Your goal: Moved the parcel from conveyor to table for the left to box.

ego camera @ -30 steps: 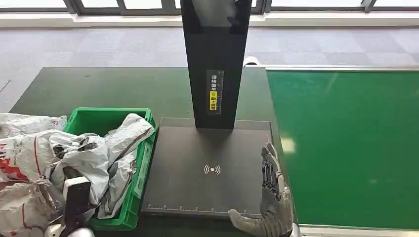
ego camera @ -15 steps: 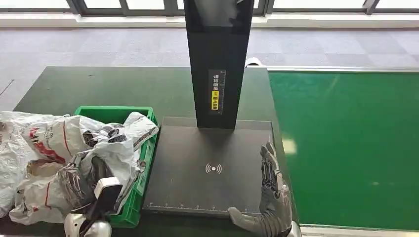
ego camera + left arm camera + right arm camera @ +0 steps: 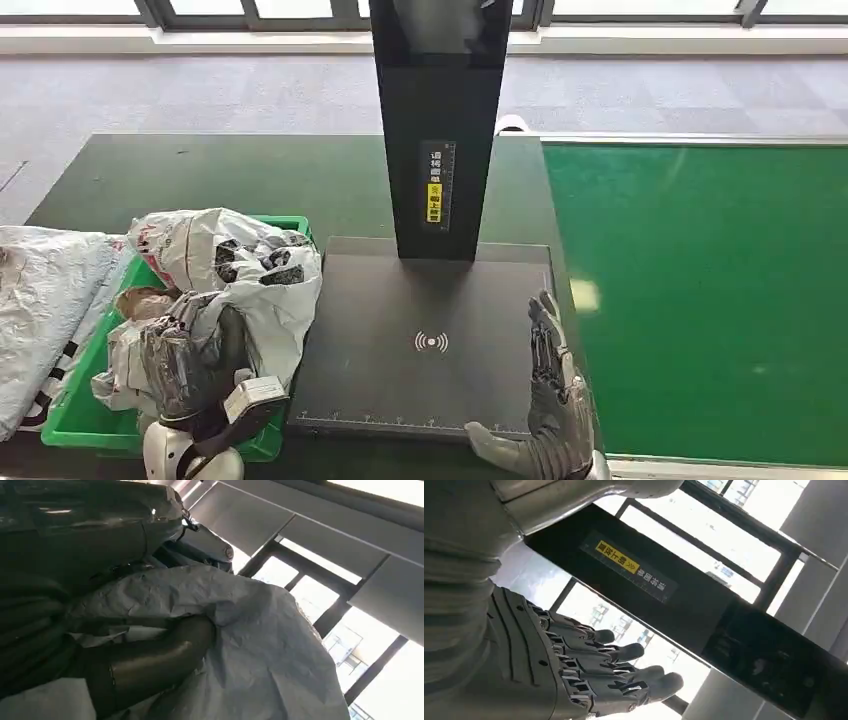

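A crumpled white and grey parcel bag (image 3: 250, 270) hangs over the right end of the green box (image 3: 80, 425), its edge reaching the black scan pad (image 3: 400, 300). My left hand (image 3: 195, 365) grips the parcel from below; in the left wrist view the thumb (image 3: 150, 660) presses into the bag (image 3: 260, 645). My right hand (image 3: 550, 400) is open and flat at the pad's right front corner, holding nothing. In the right wrist view its fingers (image 3: 624, 672) are stretched out straight.
A tall black scanner post (image 3: 435, 130) rises from the back of the pad. The green conveyor belt (image 3: 700, 300) runs along the right. Another white bag (image 3: 40, 310) lies to the left of the box. The dark table (image 3: 250, 170) extends behind the box.
My left hand has carried the parcel up and to the right, from the box's left side towards the scan pad. The right hand has stayed in place.
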Available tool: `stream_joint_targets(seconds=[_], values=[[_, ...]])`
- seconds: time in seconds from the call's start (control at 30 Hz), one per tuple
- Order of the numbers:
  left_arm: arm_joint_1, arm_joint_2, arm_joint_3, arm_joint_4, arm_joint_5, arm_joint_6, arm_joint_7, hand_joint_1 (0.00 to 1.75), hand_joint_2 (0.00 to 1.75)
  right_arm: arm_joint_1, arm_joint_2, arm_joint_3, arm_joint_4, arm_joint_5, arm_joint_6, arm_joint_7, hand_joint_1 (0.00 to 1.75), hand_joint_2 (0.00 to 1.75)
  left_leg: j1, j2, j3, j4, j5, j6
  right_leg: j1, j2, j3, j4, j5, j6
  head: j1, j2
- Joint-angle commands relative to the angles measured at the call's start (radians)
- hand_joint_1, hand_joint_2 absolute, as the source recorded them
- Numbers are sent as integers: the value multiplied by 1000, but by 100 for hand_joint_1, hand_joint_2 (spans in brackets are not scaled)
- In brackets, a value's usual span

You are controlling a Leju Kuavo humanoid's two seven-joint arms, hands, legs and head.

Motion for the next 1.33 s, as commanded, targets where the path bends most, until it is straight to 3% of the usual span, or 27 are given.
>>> stream_joint_targets(seconds=[0.03,0.07,0.1,0.7,0.8,0.9,1.0,1.13,1.33], values=[[-28,-7,4,216,6,4,15,0,175,-37,-19,28,59,-21,-1,4,0,175,0,-1,0,-2,2,0,0,1,0,-2,2,0,0,0],[-28,-7,4,216,6,4,15,0,175,-37,-19,28,59,-21,-1,4,0,175,-1,-1,2,-5,4,1,-1,1,2,-5,4,0,0,0],[-32,-3,18,234,6,4,13,0,0,-41,-17,30,63,-22,-1,4,0,175,-1,0,2,-4,3,1,-1,1,1,-4,3,0,0,0],[-81,-23,91,346,-67,4,83,0,0,-66,-4,37,83,-19,-1,4,0,175,0,-1,-2,-2,5,0,0,0,-1,-2,4,-1,0,0],[-58,-56,145,274,-10,4,55,0,0,-54,-5,36,73,-8,-1,4,0,175,0,-1,-3,-2,6,0,0,0,-2,-3,5,0,0,0],[2,-57,203,66,228,4,5,0,0,-63,-3,42,77,-11,-1,4,0,175,1,1,-1,0,4,0,1,1,0,-1,3,-1,0,0],[10,-57,205,36,246,4,5,0,0,-66,-3,45,79,-13,-1,4,0,175,2,5,-9,1,3,-2,2,6,-2,1,4,-3,0,0],[102,-57,172,-216,385,4,5,0,0,-59,-4,35,73,-10,-1,4,0,175,2,4,-4,0,4,-2,3,5,-5,1,4,-3,0,0],[135,-38,67,-222,472,4,5,0,0,-25,-1,4,53,13,-1,4,0,175,2,2,-3,0,3,-2,3,3,-4,1,3,-3,0,0]])
